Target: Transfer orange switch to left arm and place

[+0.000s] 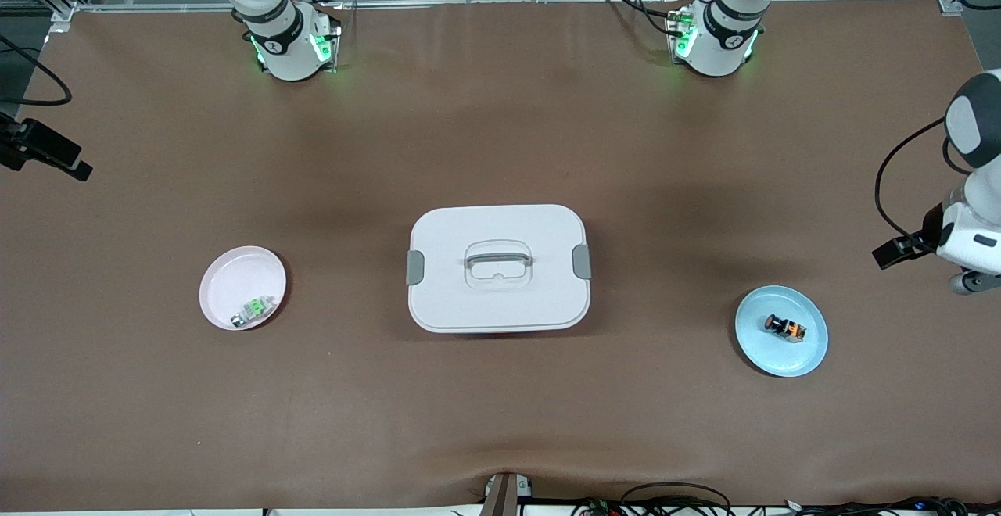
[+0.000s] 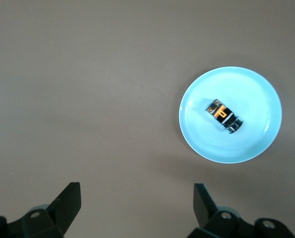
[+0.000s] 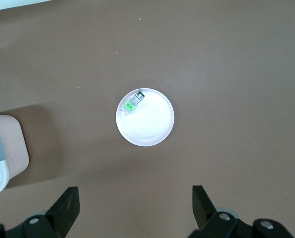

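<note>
— As counted on the table, what stands there?
— One white box, lid on, mid-table. Two plates: one blue plate toward the left arm's end, one pink plate toward the right arm's end.
— Small parts?
— Two. One orange switch lying in the blue plate; one green-and-silver part in the pink plate.
— Grippers?
— Two, both released and empty: left gripper up over bare table beside the blue plate, right gripper up over bare table near the pink plate.
</note>
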Controlling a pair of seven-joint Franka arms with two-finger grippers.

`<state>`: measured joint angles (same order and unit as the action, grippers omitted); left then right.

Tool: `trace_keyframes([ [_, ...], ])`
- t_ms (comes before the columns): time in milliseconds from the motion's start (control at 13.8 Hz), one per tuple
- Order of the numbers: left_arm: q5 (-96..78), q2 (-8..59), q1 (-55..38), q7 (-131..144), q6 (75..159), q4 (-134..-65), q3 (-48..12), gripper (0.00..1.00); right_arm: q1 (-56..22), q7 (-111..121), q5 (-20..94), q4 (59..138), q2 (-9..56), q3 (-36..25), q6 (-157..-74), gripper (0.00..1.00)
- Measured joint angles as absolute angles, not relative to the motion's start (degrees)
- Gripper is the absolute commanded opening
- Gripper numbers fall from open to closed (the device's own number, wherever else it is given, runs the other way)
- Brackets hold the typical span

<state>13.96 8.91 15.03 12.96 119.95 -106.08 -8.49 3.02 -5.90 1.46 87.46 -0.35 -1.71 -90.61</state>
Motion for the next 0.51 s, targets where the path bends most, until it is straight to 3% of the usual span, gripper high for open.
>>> trace_keyframes([
  [506,4.6,0.7,4.0,13.5,117.6,-106.5,-5.4,1.0,3.0,-5.8,1.5,87.4,-0.4,-1.7,-88.9,1.0],
])
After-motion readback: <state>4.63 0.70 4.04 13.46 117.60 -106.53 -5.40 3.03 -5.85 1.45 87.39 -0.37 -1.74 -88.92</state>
